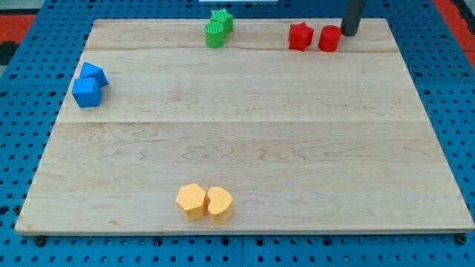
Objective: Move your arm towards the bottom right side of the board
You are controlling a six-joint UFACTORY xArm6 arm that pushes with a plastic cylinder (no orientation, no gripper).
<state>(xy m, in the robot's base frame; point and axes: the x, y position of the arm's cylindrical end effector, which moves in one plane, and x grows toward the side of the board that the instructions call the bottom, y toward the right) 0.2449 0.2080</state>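
My tip (347,33) is at the view's top right, its dark rod coming down from the top edge. It stands just right of a red round block (329,38), touching or nearly touching it. A red star block (300,35) sits left of that one. The wooden board (245,133) fills most of the view.
Two green blocks (217,28) sit together at the top centre. A blue cube (87,93) and a blue wedge-like block (95,74) sit at the left edge. A yellow hexagon (192,200) and a yellow heart (220,204) sit at the bottom centre. A blue pegboard (460,111) surrounds the board.
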